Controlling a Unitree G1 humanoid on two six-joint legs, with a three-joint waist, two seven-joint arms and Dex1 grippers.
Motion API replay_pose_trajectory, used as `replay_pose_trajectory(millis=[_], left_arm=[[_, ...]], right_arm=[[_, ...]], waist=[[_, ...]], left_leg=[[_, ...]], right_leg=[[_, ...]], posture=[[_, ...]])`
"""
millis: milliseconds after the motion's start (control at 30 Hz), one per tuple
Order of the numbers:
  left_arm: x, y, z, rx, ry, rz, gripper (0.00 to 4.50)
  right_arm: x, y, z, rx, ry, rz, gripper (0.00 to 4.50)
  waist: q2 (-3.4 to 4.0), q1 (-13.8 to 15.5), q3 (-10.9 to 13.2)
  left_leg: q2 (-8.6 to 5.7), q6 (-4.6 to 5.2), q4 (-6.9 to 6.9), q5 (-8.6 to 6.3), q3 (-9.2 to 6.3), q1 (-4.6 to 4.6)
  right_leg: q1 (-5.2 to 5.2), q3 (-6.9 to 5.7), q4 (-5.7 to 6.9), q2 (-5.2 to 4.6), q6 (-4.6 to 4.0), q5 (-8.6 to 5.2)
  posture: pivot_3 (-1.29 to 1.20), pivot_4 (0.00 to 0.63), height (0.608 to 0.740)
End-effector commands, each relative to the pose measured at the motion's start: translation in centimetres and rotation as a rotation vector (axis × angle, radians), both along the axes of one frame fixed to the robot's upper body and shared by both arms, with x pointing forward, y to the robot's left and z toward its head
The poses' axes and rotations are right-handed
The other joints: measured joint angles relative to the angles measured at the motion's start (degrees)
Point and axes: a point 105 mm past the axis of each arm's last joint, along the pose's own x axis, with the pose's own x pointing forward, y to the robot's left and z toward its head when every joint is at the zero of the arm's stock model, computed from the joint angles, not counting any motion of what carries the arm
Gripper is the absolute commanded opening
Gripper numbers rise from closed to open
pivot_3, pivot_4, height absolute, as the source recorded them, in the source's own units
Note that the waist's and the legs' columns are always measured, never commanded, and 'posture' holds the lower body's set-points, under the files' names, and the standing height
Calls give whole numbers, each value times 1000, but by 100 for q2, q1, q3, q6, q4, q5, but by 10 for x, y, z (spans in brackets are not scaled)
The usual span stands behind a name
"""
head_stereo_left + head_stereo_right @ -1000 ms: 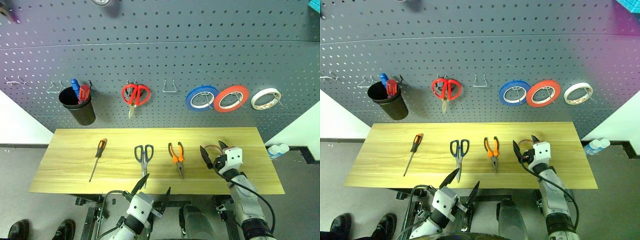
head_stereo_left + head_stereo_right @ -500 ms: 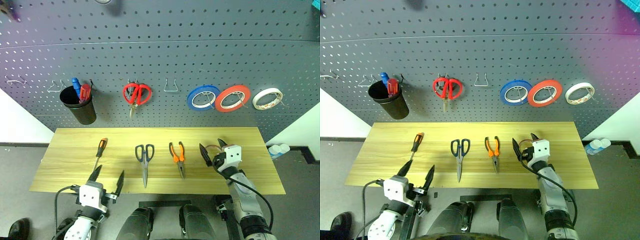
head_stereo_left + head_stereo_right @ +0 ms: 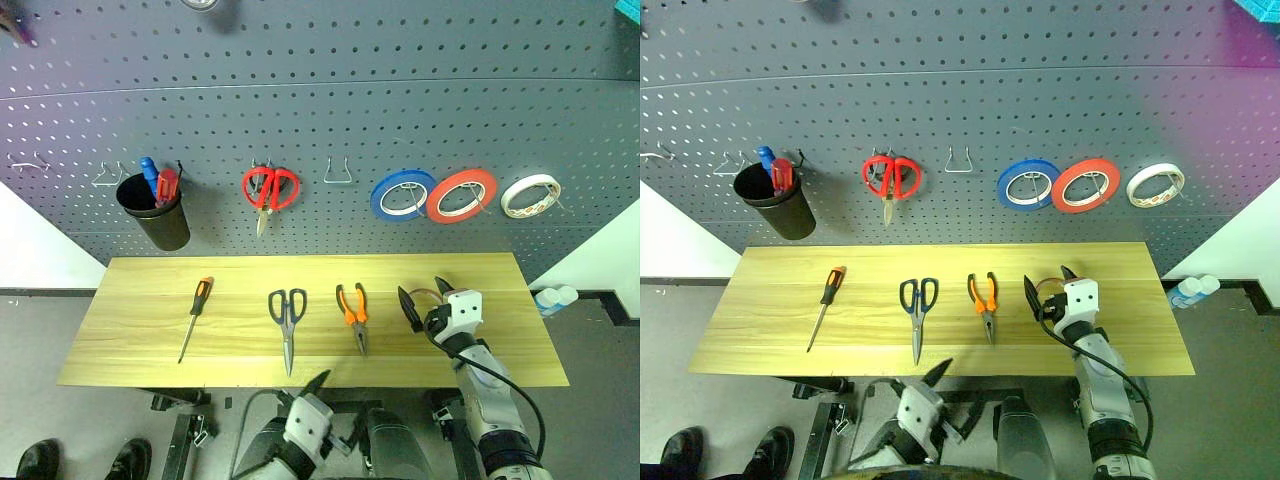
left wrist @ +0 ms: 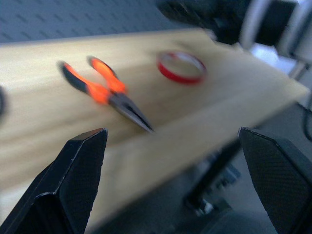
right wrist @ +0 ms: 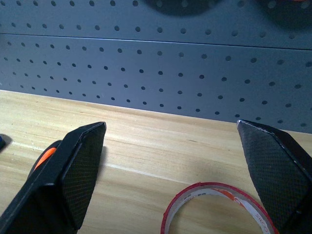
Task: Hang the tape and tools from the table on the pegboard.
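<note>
Right hand hovers open just over the tape, which lies flat on the surface. Left hand, also open, sits below the near edge. Pliers, scissors and screwdriver lie in a row before the pegboard.

The pegboard is dark grey with rows of little holes. The table is light yellow wood with stripes in it. The pliers have orange handles. The scissors in the middle have dark handles. The screwdriver is orange and black. The tape is red with a pale inside.
</note>
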Motion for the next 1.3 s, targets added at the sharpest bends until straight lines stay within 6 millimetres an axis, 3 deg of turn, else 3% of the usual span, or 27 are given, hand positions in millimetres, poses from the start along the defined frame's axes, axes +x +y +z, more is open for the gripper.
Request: replay_pose_trajectory(millis=[33,300,333,467,667,767,1000,1133,1200,1300], left_arm=[[-4,-8,4,-13,-29,-19,4483],[-13,-24,-1,-60,9,-47,4483],[-9,-17,3,-17,-44,-13,4483],[27,71,54,97,-303,281,4483],[34,124,96,167,-408,378,4483],[34,132,102,169,-403,374,4483],[31,98,82,99,-297,252,4483],[25,59,57,79,-216,124,4483],[22,49,52,87,-213,104,4483],[11,21,39,-29,-115,37,4483]], right_arm=[[1,3,6,2,-32,4,4500],[2,4,6,3,-35,8,4500],[3,4,7,2,-35,8,4500],[3,4,8,3,-38,7,4500],[3,5,8,5,-42,7,4500],[3,6,8,5,-41,7,4500],[3,6,7,5,-40,6,4500],[3,6,7,8,-40,4,4500],[4,6,7,7,-40,4,4500],[3,6,6,7,-37,4,4500]], waist=[[0,1,0],[10,2,-6],[11,3,-7],[3,0,-4],[17,-12,-16],[16,-10,-17],[15,-11,-17],[17,-14,-19],[16,-19,-19],[17,-17,-20]], left_leg=[[0,0,0,0,0,0],[0,0,0,0,1,0],[0,0,0,0,0,0],[5,-1,-1,1,-1,1],[4,-10,2,7,10,-1],[4,-1,1,2,30,0],[7,-1,2,2,45,5],[8,1,0,1,63,15],[8,1,1,2,69,18],[9,2,1,1,76,22]], right_leg=[[0,0,0,0,0,0],[-1,0,1,0,0,1],[-1,0,2,0,0,1],[-4,1,6,3,-1,1],[-3,6,6,1,-8,4],[-5,26,-2,2,1,10],[-6,38,1,6,6,13],[-6,59,5,10,12,17],[-6,64,6,11,14,18],[-5,73,6,12,18,20]], posture=[[-36,156,740],[-31,151,740],[-31,151,740],[-33,152,740],[-39,148,740],[-40,148,740],[-41,149,740],[-41,147,740],[-42,146,740],[-43,146,740]])
